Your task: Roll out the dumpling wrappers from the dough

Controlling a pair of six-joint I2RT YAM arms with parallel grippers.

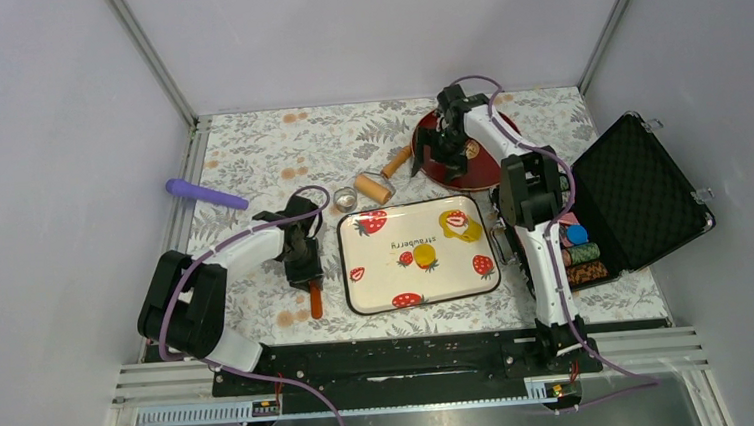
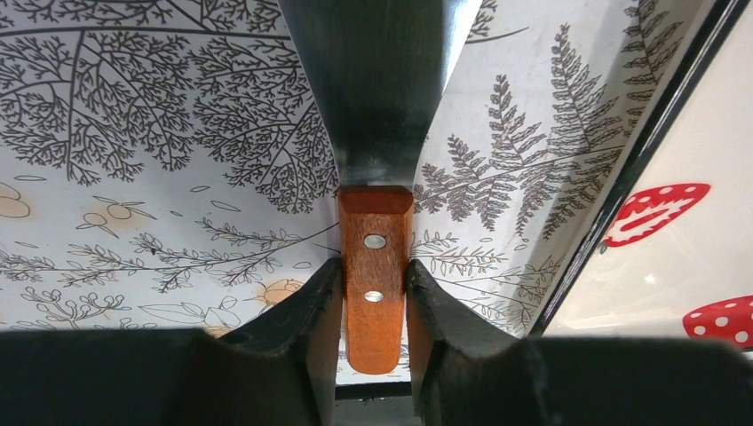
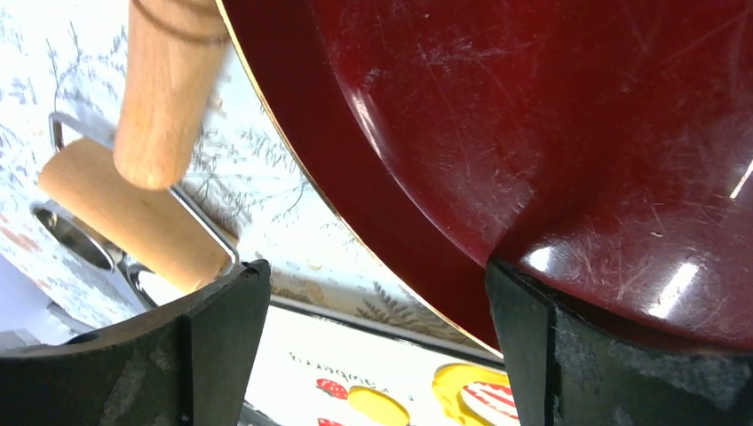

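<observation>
On the strawberry-print tray (image 1: 374, 295) the yellow dough (image 1: 459, 225) lies as a flattened patch near the far right corner. One small round dumpling wrapper (image 1: 424, 258) rests at mid-tray. My left gripper (image 1: 303, 265) is just left of the tray, shut on the wooden handle (image 2: 375, 275) of a metal-bladed scraper (image 2: 377, 89) held low over the cloth. My right gripper (image 1: 441, 153) hangs open at the left rim of a dark red plate (image 3: 550, 133); the rim runs between its fingers. From the right wrist, the dough (image 3: 471, 395) and wrapper (image 3: 377, 404) show below.
A wooden roller (image 1: 379, 181) and a metal ring cutter (image 1: 345, 199) lie beyond the tray. A purple tool (image 1: 206, 193) lies at far left. An open black case (image 1: 642, 189) with coloured pieces stands to the right. The tray edge (image 2: 622, 191) runs close beside the scraper.
</observation>
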